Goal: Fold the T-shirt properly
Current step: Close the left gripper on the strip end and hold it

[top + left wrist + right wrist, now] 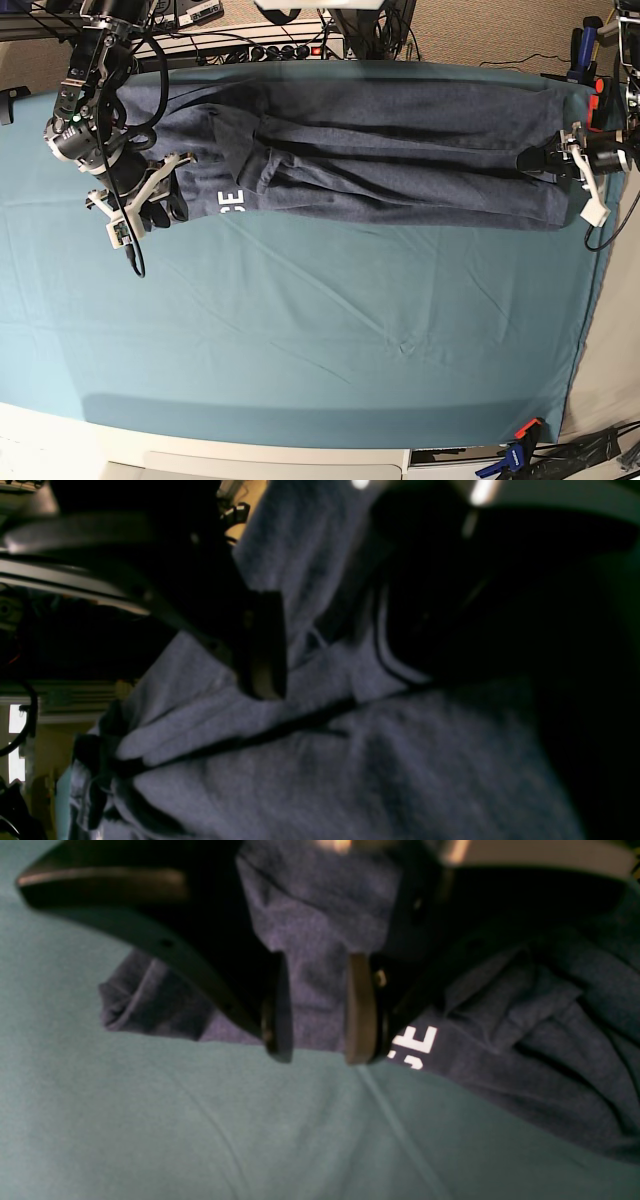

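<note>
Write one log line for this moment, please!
heathered navy cotton T-shirt: stretched out on teal table cloth | right gripper: part open above shirt edge | left gripper: at other end

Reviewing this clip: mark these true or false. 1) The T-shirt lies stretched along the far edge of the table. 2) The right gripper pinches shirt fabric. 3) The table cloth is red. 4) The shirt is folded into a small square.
1) True: the T-shirt spans the far side of the teal table cloth.
2) False: the right gripper has nothing between its fingers.
3) False: it is teal.
4) False: it lies as a long band between the right gripper and the left gripper.
</note>
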{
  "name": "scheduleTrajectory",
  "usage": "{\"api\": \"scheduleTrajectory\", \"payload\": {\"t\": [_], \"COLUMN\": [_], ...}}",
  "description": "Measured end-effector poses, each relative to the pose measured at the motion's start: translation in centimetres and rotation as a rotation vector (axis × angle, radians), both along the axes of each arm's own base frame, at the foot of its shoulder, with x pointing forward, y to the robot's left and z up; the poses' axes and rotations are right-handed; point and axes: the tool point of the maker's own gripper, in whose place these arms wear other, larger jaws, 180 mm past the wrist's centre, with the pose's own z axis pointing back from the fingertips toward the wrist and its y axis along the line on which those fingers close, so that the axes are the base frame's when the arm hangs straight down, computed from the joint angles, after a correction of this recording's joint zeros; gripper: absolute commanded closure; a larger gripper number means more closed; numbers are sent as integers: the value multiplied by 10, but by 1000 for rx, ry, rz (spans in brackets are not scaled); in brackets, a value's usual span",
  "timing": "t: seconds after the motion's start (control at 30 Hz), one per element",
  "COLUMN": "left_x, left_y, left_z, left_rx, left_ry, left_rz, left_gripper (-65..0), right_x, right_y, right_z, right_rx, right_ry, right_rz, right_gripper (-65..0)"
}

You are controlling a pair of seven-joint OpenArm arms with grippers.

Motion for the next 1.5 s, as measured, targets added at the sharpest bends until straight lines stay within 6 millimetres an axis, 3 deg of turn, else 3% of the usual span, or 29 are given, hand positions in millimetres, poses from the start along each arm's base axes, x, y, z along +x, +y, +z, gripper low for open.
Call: {"api": "scheduleTrajectory", "payload": {"t": [0.7, 0.87, 1.0, 1.03, 1.3, 1.5], "left_x": [2, 2, 1, 1, 5, 16], "left_y": [0, 0, 0, 0, -1, -14], "left_z": [1, 0, -2, -2, 0, 17], "left_rx": [-3, -1, 5, 4, 2, 12], "left_ry": [-8, -9, 0, -3, -14, -70], "left_rz": [8, 8, 8, 11, 13, -56], "left_gripper": [-266, -164, -12, 0, 0, 0], "right_x": [-2, -2, -2, -2, -2, -3], "right_y": [0, 0, 0, 0, 0, -4], "right_z": [-2, -2, -2, -2, -2, -4], "right_rx": [0, 0, 0, 0, 0, -23], "right_ry": [8, 8, 8, 8, 8, 14], "right_rz": [0, 0, 0, 0, 0, -6], "right_gripper": [-189, -189, -189, -189, -189, -189]}}
